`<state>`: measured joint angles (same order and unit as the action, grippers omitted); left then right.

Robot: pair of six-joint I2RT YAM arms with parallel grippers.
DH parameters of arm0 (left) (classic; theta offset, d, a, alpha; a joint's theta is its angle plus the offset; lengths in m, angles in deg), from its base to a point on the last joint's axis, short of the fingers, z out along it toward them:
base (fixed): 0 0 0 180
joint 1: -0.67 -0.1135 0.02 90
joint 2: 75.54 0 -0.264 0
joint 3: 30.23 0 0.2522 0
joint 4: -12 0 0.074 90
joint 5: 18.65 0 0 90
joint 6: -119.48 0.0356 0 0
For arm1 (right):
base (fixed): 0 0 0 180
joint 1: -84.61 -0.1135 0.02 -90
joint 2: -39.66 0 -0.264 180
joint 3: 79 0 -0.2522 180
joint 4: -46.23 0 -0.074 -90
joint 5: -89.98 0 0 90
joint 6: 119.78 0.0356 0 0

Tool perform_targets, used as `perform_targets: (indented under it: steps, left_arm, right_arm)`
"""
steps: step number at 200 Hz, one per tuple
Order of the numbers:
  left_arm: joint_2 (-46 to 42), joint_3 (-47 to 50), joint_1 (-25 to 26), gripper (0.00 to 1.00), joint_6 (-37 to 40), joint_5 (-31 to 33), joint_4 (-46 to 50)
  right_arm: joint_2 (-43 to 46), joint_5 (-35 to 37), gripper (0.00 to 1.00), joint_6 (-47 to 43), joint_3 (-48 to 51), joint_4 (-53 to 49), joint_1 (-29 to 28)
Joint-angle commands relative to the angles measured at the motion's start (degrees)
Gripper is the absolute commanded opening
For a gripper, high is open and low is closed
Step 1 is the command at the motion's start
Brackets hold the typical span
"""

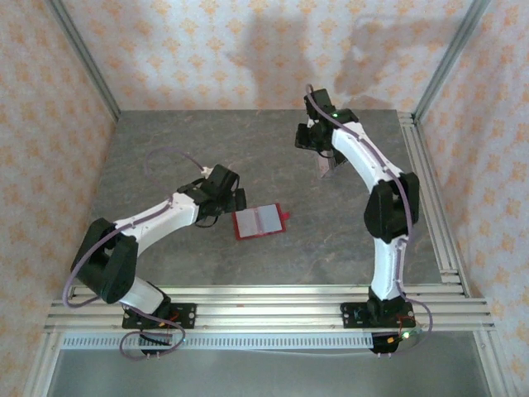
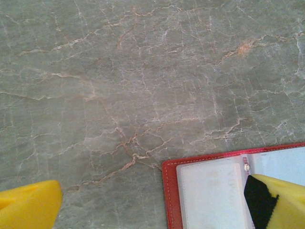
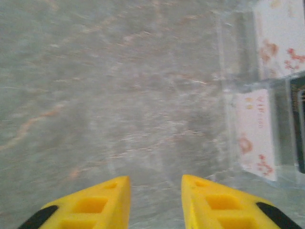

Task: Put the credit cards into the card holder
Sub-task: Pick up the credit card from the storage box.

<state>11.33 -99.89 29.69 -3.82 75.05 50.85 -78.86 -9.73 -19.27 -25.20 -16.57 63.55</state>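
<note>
Top external: shows the card holder (image 1: 260, 222) lying open and flat on the grey marbled desk (image 1: 165, 141), roughly mid-desk, red cover down and pale sleeve pages up, with a small red tab (image 1: 287, 217) at its right edge. Places the left claw (image 1: 235, 200) low over the desk, just beside the holder's left edge. Places the right claw (image 1: 321, 155) well apart from the holder, toward the far right of the desk, at a clear stand (image 1: 332, 168). Left wrist: shows the yellow fingers (image 2: 28, 205) spread wide, with nothing but bare desk and a corner of the open holder between them. Shows one finger overlapping the holder's sleeve page; cannot tell whether touching. Right wrist: shows the fingers (image 3: 95, 205) parted by a narrow gap, gripping nothing, with bare desk visible between. Shows the credit cards (image 3: 255, 133) slotted in the clear stand to the right of the claw, pale faces printed with red-orange motifs, one lettered "VIP". Puts the cards near the right fingertip but apart from it. Renders this view blurred, so finer card detail is not readable.
</note>
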Motion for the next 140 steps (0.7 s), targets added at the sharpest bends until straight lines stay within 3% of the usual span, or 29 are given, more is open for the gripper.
perform_targets:
  steps: [1, 46, 140]
  left_arm:
    - [1.2, -2.8, -0.4, 1.00, 2.3, -1.0, 3.6]
    - [1.9, -2.8, -0.4, 1.00, 2.3, -1.3, 4.0]
    - [2.7, -2.7, -0.4, 1.00, 2.1, -1.9, 3.9]
  right_arm:
    - [-5.2, 11.8, 0.30, -6.4, -3.6, -11.1, 0.3]
    - [-9.0, 18.8, 0.26, -7.8, -5.2, -10.7, 1.1]
    - [-12.6, 17.3, 0.26, -7.5, -5.4, -9.5, 4.0]
